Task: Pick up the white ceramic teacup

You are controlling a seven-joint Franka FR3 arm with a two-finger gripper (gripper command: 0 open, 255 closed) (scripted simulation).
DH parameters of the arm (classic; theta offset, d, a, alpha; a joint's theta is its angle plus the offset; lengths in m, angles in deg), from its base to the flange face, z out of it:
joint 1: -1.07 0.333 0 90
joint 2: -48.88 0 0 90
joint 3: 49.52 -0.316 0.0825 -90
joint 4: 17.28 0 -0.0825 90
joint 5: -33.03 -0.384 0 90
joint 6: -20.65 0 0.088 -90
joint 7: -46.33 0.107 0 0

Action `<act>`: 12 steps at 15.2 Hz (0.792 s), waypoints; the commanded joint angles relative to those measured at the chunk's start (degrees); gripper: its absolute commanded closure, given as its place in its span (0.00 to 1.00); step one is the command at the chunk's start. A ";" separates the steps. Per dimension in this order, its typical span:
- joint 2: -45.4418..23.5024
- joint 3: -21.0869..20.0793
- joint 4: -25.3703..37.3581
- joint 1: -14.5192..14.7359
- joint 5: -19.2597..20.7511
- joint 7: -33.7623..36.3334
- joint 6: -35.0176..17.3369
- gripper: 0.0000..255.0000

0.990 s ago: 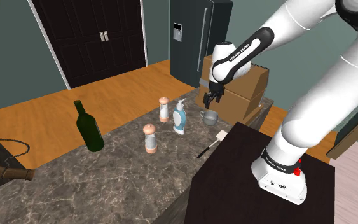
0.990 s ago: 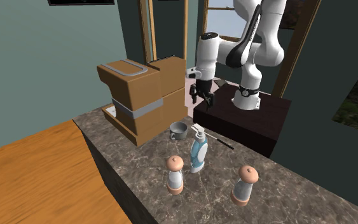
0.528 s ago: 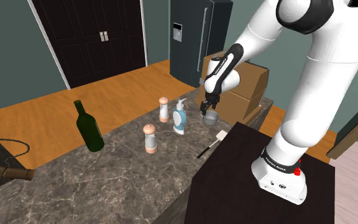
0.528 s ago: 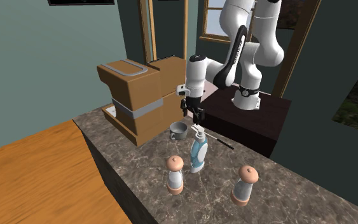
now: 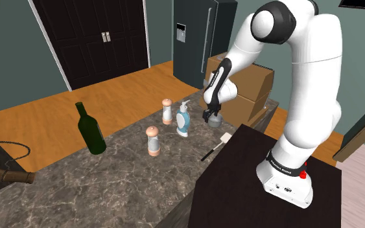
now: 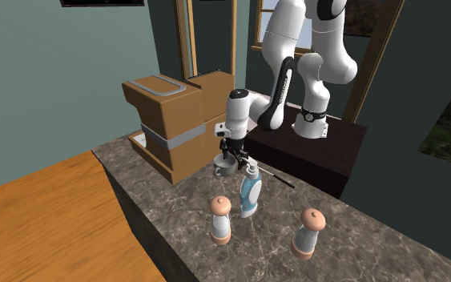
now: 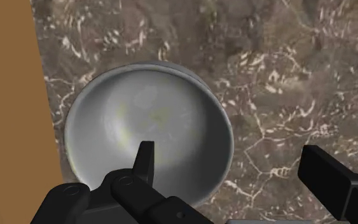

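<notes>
Fingers point(image 7: 144, 162): stood parted, one inside the grey teacup point(image 7: 149, 114), one outside.
Neighbours: dispenser bottle point(image 6: 249, 192), brown coffee machine, marbled worktop point(image 6: 352, 232).

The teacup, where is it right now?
In the shoulder view the grey teacup sits on the marbled counter just right of the soap bottle, beside the brown coffee machine, under the open gripper.

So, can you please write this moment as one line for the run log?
phase: pre-grasp | teacup: grey, upright on marbled counter | jaws: open, astride the rim, one inside, one outside | held: nothing
</notes>
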 commanded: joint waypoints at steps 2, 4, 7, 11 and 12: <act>-2.86 -0.97 1.01 -0.96 -0.63 -0.52 -1.92 0.00; -4.68 -1.57 1.63 -1.47 -0.97 -0.71 -3.13 0.00; -6.12 -2.03 2.15 -1.87 -1.18 -0.83 -4.06 0.00; -6.07 -2.02 2.11 -1.89 -1.17 -0.85 -4.07 1.00; -6.07 -2.02 2.10 -1.89 -1.17 -0.85 -4.07 1.00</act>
